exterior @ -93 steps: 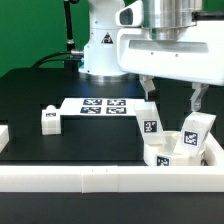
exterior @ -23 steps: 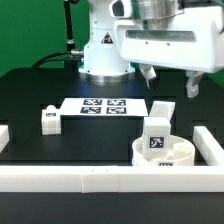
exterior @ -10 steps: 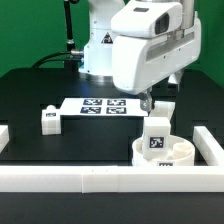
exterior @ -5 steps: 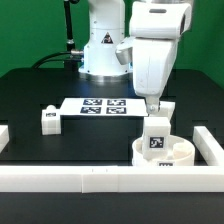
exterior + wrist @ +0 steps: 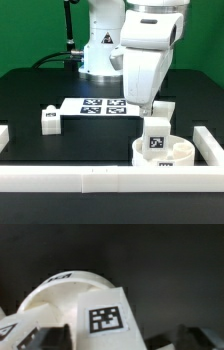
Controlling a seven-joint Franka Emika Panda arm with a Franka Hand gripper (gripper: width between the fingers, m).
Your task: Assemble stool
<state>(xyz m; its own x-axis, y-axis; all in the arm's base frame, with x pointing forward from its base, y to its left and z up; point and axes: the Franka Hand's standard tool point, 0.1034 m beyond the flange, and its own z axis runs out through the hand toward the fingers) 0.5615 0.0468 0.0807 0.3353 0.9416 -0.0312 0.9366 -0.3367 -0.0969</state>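
Note:
The round white stool seat [image 5: 166,153] lies at the front on the exterior view's right, against the rails. One tagged white leg [image 5: 155,133] stands upright in it. My gripper [image 5: 146,111] hangs just above and behind that leg, open and empty. In the wrist view the seat [image 5: 62,290] and the leg's tagged face [image 5: 106,318] fill the lower left of the frame, and my gripper [image 5: 120,341] has a dark finger [image 5: 48,338] on either side of the leg, with a gap showing. A second leg [image 5: 48,118] lies at the left. A third white leg [image 5: 166,105] stands in the seat, leaning back, partly hidden by my arm.
The marker board [image 5: 92,105] lies flat mid-table in front of the robot base [image 5: 100,50]. White border rails run along the front [image 5: 90,180], the right side [image 5: 212,146] and the left side [image 5: 4,134] of the black table.
My wrist has turned and swung toward the exterior view's left, coming closer over the standing leg. The seat and the legs have moved.

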